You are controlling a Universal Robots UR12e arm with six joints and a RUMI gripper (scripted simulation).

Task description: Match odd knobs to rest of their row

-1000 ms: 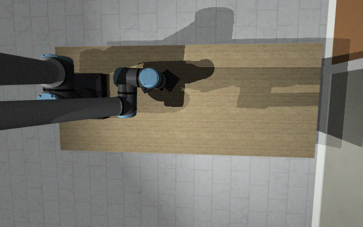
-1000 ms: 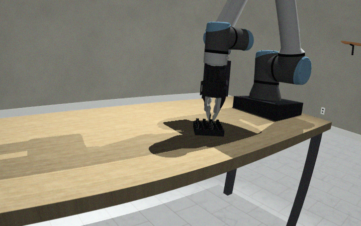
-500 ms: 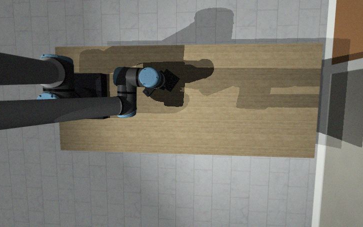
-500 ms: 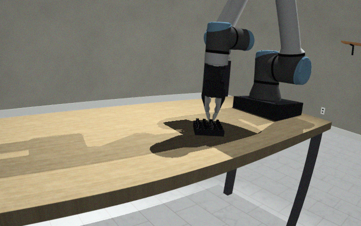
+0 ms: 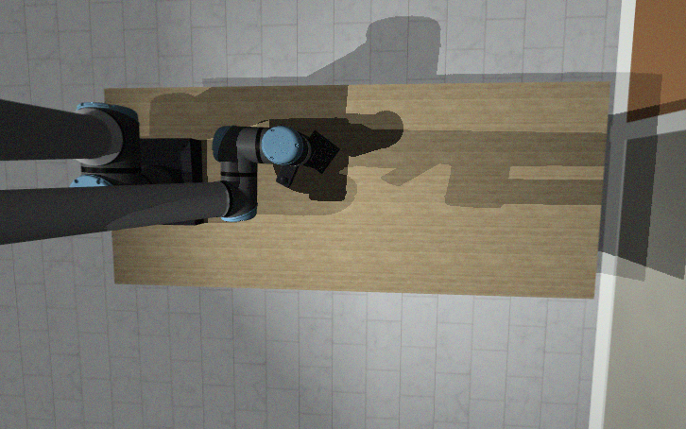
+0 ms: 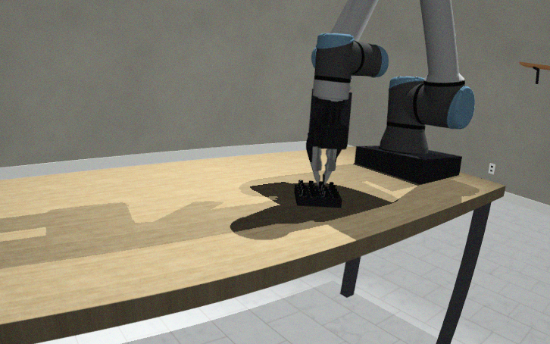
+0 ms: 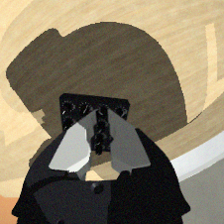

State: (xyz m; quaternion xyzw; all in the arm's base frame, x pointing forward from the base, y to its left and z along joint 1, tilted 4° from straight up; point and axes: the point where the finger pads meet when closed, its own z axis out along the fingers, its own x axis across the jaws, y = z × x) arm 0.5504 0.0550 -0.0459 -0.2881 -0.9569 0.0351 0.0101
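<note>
The black knob box (image 5: 325, 151) (image 6: 319, 201) (image 7: 94, 99) sits on the table, turned at an angle to its edges. Several small black knobs stand on top. Their pointers and the row marks are too dark and small to read. My gripper (image 6: 321, 182) (image 7: 102, 110) points straight down over the box, its grey fingers nearly together at knob height. It appears shut on a knob; which one I cannot tell. In the wrist view the fingers cover part of the box; a corner knob (image 7: 67, 107) shows at the upper left. In the top view the wrist hides the fingers.
The wooden table (image 5: 441, 239) (image 6: 140, 264) carries the box and the arm's black base block (image 6: 405, 164). The arm's shadow lies dark over the box and the wood around it. The table's near edge runs in front of the box in the exterior view.
</note>
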